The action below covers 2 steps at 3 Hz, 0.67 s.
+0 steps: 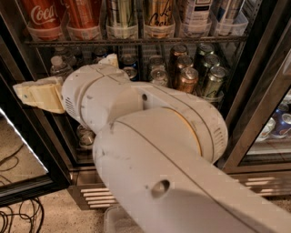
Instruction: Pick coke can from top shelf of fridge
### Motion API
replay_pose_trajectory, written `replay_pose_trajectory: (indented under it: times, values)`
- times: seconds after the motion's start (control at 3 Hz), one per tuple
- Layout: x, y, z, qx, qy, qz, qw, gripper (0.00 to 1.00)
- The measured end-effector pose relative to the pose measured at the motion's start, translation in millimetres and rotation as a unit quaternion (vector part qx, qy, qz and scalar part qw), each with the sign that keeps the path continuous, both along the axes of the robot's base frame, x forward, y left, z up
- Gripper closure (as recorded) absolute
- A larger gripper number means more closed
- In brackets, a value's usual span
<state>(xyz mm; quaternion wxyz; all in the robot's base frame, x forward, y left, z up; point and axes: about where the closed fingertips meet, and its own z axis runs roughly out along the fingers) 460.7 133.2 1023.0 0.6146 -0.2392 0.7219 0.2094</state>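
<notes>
1. Spanning the background, the fridge [254, 113] is being shown with its black frame, wire racks and ribbed steel base grille [97, 195] in view.
2. Much of the fridge is being hidden by the white arm [173, 150], which is lying across the view from the lower right up towards the left.
3. The top shelf [136, 41] is being seen along the upper edge, above the arm. It is being fronted by clear trays [43, 32] with a row of cans standing in them.
4. The gripper [40, 93] is being held at the arm's left end, below the top shelf and in front of the fridge's left side. It is open.
5. The coke can [43, 16] is being kept upright in the leftmost tray in view on the top shelf. It is above the gripper and apart from it, just beside an orange-red can [84, 13].
</notes>
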Motion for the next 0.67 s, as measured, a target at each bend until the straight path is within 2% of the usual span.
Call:
replay_pose_trajectory:
  times: [0.33, 0.67]
  values:
    - [19.5, -13.7, 6.1, -0.005, -0.045, -0.006, 0.999, 0.0]
    - [19.6, -13.6, 6.2, -0.005, -0.045, -0.006, 0.999, 0.0]
